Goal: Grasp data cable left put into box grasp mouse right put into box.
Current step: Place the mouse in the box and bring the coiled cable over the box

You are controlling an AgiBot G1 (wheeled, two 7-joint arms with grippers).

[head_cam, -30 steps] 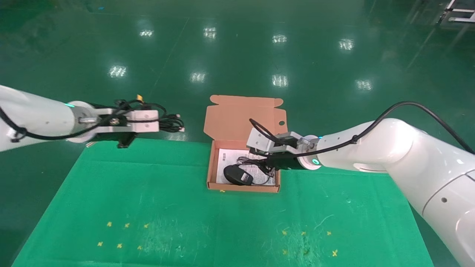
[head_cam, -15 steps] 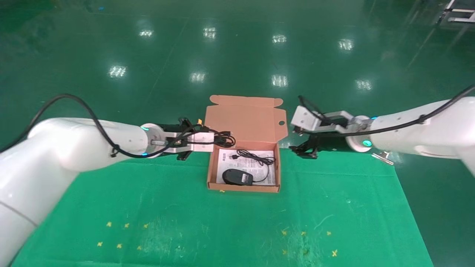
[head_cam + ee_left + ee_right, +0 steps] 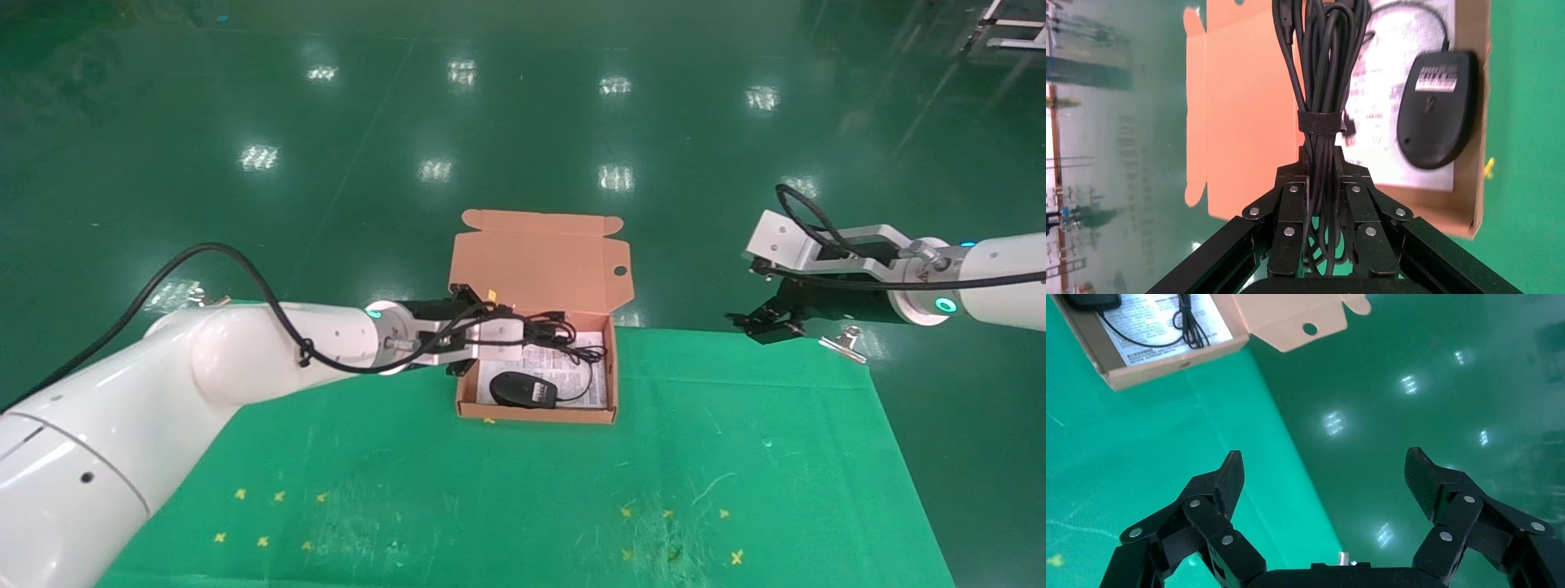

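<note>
Cable (image 3: 549, 329) now hangs over the box (image 3: 467, 369), pinched tight in your left gripper (image 3: 529, 331) which has swung in, while your right gripper (image 3: 764, 320) has backed off spread and empty, leaving the mouse (image 3: 524, 389) inside, so only the drop remains.

This looks like a factory hall or robot test lab. The glossy green-painted floor (image 3: 523, 122) stretches wide and bare, mirroring rows of ceiling lights. A tabletop (image 3: 523, 490) draped in green cloth carries small yellow cross marks (image 3: 261, 541) for positioning. At the far right corner stands part of a metal frame (image 3: 1009, 28).
</note>
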